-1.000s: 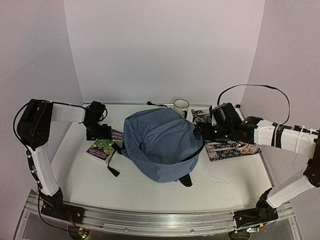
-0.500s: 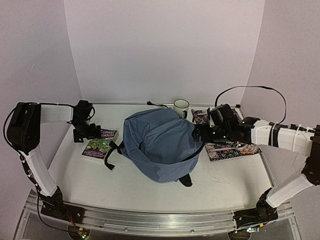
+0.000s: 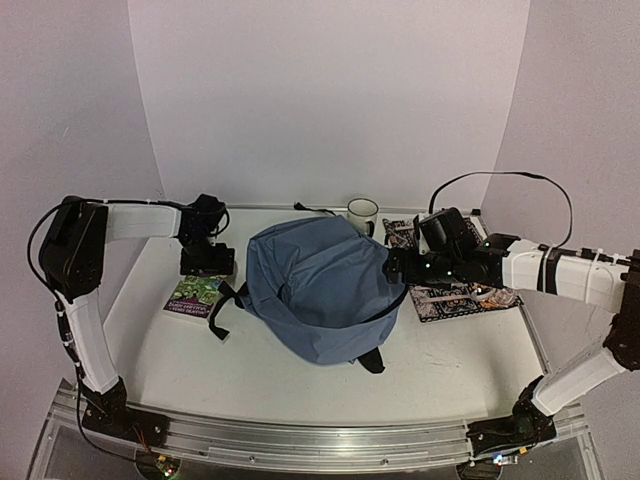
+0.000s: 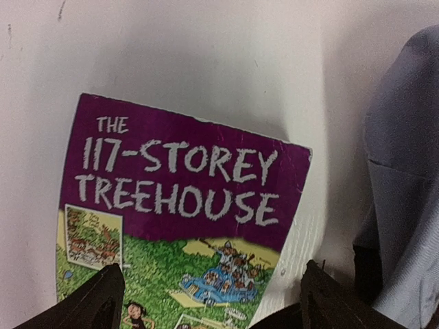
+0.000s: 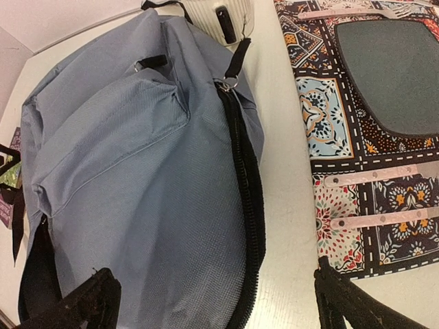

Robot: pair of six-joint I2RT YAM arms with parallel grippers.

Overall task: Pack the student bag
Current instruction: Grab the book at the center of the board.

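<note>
The student bag point(image 3: 318, 290), a big slate-blue backpack with a black zipper point(image 5: 247, 192), lies in the middle of the table. In the left wrist view its fabric point(image 4: 405, 185) shows at the right edge. A purple and green book, "The 117-Storey Treehouse" point(image 4: 185, 205), lies flat just left of the bag point(image 3: 193, 297). My left gripper point(image 3: 207, 262) hovers over the book's far end, open point(image 4: 209, 308), its opening narrower than the cover. My right gripper point(image 3: 392, 265) is open point(image 5: 216, 308) at the bag's right side, straddling the zipper edge, holding nothing.
A white mug point(image 3: 362, 213) stands behind the bag against the back wall. A patterned mat with a dark panel point(image 3: 455, 292) lies right of the bag, under my right arm. A black bag strap point(image 3: 222, 315) trails toward the book.
My left gripper swung out to the left, then came back right over the book's far end. The book sits slightly further left than a second ago. The right arm barely moved.
</note>
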